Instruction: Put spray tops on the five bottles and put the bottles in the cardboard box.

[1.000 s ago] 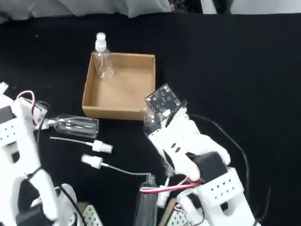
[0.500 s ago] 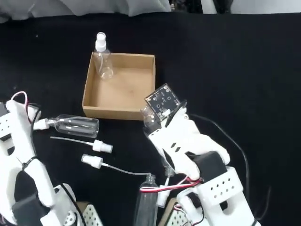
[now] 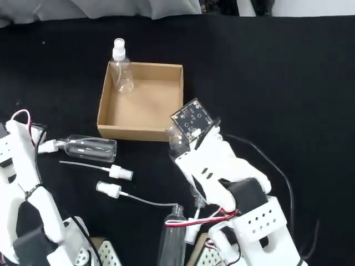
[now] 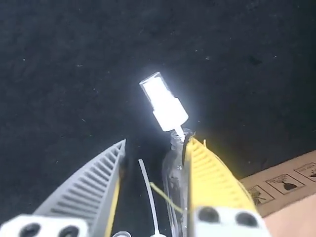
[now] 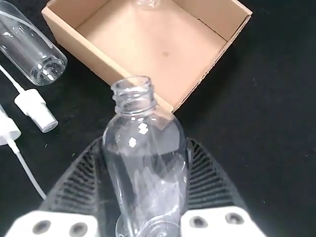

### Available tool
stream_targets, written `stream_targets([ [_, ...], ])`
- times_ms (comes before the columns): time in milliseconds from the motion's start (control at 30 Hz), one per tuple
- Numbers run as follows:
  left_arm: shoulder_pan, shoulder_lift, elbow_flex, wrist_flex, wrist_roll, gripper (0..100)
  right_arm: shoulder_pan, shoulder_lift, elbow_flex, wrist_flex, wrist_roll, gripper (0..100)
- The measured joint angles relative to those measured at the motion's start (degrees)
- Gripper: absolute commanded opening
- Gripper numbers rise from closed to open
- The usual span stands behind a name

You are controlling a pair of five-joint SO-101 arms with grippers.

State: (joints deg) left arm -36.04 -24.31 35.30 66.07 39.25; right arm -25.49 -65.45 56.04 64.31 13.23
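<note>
Black cloth worktop (image 3: 288,72), pale fabric (image 3: 111,8) bunched along its far edge. Box (image 3: 141,108) sits open in the far-left part of the worktop, w/ a capped bottle (image 3: 120,66) upright in its far-left corner. Btw box and near edge, left side: lying bottle (image 3: 89,148) on its side, top not seated, only its dip tube in the neck, cap end toward the left edge. Just nearer lie two loose tops w/ dip tubes, far top (image 3: 120,172) and near top (image 3: 109,190), flat on the cloth, apart from each other. Bare bottle (image 3: 172,241), no top, at the near edge, approx mid-worktop

L arm (image 3: 25,188) stands at the near-left corner. L tool (image 4: 157,148) hangs over the lying bottle's cap end, jaws spread, gripping nothing; yellow finger (image 4: 210,182) overlaps the bottle's body, contact can't be told. R arm (image 3: 227,172) stretches from the near edge to the box's near-right corner. R tool (image 5: 145,163) pinches held bottle (image 5: 136,98) by its body, neck open, no top, mouth by the box's near wall
</note>
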Motion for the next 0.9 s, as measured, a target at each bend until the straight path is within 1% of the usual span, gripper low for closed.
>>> stream_targets([
  [200, -0.09, 0.00, 2.81, -3.52, 0.00, 18, 0.00, 0.00, 0.00, 0.00, 0.00, 2.9],
  [467, -0.09, 0.26, 3.08, -3.96, 0.00, 18, 0.00, 0.00, 0.00, 0.00, 0.00, 2.9],
  [667, -0.09, 7.56, 2.90, -5.98, 0.00, 18, 0.00, 0.00, 0.00, 0.00, 0.00, 2.9],
  [900, -0.09, 16.35, -2.02, -6.51, 0.00, 18, 0.00, 0.00, 0.62, 0.00, 0.00, 2.9],
])
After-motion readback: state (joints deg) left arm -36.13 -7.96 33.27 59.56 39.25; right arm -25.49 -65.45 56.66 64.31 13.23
